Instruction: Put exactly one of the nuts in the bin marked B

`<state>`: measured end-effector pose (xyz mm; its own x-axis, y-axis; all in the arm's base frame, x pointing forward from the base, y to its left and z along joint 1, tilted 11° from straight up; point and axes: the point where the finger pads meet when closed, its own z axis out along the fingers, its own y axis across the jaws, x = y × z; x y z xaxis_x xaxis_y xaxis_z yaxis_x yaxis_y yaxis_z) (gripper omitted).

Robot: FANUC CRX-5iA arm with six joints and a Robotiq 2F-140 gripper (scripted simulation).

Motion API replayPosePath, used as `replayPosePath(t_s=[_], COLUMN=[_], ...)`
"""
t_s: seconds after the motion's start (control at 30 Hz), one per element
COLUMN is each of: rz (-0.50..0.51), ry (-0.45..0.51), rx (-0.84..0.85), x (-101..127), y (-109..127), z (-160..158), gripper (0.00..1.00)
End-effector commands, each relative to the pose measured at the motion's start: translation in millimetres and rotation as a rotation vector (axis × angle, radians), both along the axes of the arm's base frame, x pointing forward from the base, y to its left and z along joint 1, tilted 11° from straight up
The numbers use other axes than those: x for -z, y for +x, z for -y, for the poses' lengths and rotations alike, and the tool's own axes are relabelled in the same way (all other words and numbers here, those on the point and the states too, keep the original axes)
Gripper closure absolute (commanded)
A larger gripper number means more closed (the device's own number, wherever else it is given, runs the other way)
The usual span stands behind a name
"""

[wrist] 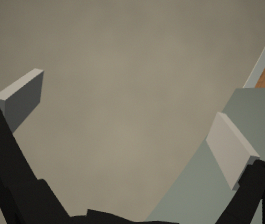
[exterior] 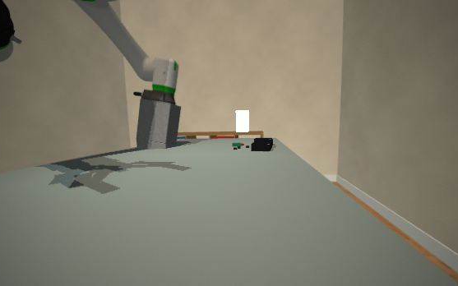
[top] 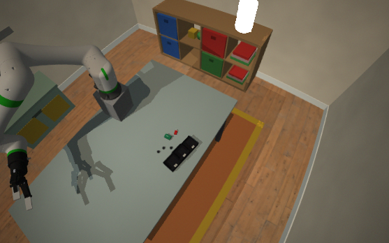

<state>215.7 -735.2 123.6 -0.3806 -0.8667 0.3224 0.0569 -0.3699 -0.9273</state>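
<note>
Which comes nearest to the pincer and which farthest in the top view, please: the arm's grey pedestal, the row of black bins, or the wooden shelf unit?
From the pincer, open at the table's near-left corner:
1. The grey pedestal, on the table's left side.
2. The row of black bins, near the table's right edge.
3. The wooden shelf unit, against the far wall.

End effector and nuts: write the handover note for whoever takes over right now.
End effector: fully open, empty, hanging near the table's near-left corner, far from the parts.
Three small black nuts lie on the grey table, beside the row of three black bins. Bin labels are unreadable here.
A small green part and small red part lie nearby; leave them.
Done: nothing. Left: move one nut into bin B.
</note>
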Motion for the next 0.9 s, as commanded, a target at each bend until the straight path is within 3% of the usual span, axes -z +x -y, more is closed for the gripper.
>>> replayPosePath(t_s=[0.0,0.53,0.57,0.87], rz=[0.000,0.000,0.000,0.000], ry=[0.000,0.000,0.000,0.000], rx=[0.000,0.000,0.000,0.000], x=[-0.2,-0.2,8.0,81.6], y=[-0.1,-0.1,1.5,15.3], z=[0.1,0.1,-0.2,-2.7], gripper=[0.00,0.00,0.95,0.95])
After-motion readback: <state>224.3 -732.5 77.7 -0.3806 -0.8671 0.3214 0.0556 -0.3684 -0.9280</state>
